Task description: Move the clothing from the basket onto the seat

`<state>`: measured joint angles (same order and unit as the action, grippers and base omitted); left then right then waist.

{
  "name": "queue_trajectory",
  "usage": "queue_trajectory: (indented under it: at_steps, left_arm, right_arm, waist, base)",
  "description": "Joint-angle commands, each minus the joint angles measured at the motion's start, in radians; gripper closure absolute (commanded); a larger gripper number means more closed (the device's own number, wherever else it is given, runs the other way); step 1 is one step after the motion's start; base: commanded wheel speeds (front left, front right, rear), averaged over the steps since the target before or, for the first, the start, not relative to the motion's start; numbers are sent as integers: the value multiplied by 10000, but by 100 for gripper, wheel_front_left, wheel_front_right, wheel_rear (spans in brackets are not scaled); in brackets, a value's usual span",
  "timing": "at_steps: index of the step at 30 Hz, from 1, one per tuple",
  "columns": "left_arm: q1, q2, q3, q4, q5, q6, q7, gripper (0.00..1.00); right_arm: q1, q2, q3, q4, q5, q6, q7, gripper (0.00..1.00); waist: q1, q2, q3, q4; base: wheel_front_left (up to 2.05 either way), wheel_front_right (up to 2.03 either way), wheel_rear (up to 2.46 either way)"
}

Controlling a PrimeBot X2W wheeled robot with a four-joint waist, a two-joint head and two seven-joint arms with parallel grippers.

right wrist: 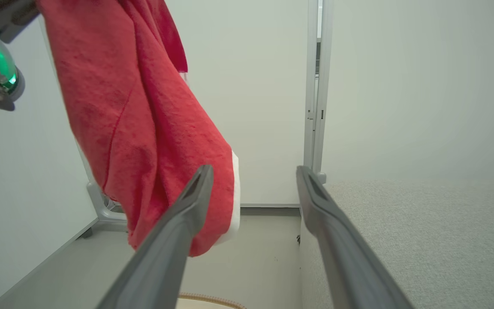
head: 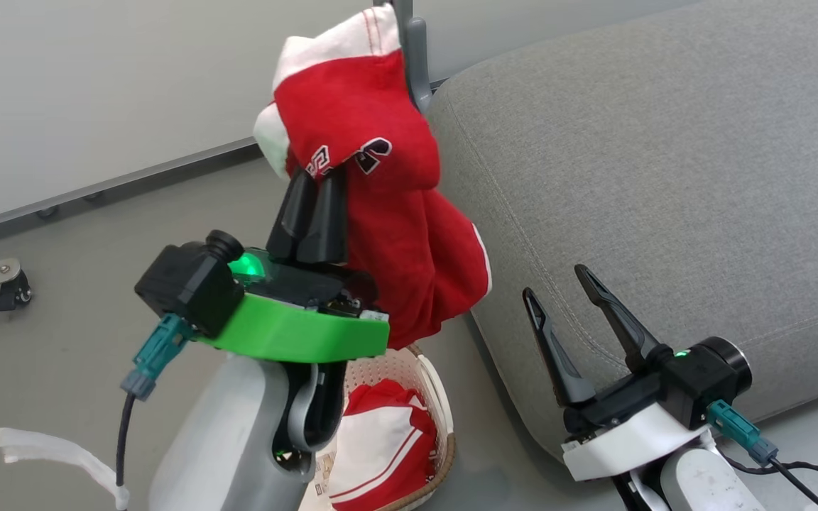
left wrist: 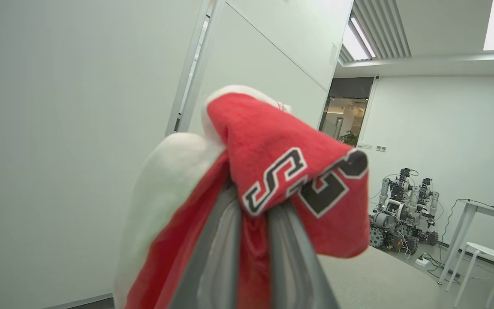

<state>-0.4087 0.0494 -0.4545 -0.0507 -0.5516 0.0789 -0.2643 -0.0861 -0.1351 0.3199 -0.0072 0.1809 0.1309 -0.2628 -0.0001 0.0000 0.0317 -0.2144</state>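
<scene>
grey woven seat (head: 664, 177) beside smooth grey floor (head: 61, 369), white wall (head: 96, 85) behind. left pincer (head: 318, 176) pinches red garment (head: 395, 234) aloft above cream basket (head: 395, 369); right pincer (head: 554, 281) spread, empty, near seat edge.

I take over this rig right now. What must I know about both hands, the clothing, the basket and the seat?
Left hand: shut on a red garment, held high above the basket, near the seat's corner.
Right hand: open and empty, in front of the seat.
Done: one garment is lifted out of the basket, but it is not yet on the seat.
Left: lay it on the seat, then fetch the second garment lying in the basket.
</scene>
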Motion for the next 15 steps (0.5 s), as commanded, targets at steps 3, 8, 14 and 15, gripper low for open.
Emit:
queue_trajectory:
  at_steps: [3, 8, 14, 15]
  left_arm:
    - [232, 26, -331, 82, 90, -206, -2, 100]
    - [391, 25, -502, -35, -181, -274, -2, 100]
    - [225, 25, -524, 10, -105, -257, -2, 100]
    - [200, 25, -503, 10, -85, -243, -2, 100]
  right_arm:
    - [66, 28, 43, 16, -7, -3, -31, 0]
    - [79, 49, 40, 20, -4, -3, -31, 0]
    - [-15, 70, 47, 35, 25, -3, -31, 0]
    - [-29, 77, 19, 24, 14, -3, -31, 0]
  waist:
    - [1, 0, -32, -46]
    - [1, 0, -41, -62]
    - [1, 0, 7, -50]
    - [1, 0, 17, -47]
  base:
    - [0, 0, 0]
    - [0, 0, 0]
    - [0, 0, 0]
    - [0, 0, 0]
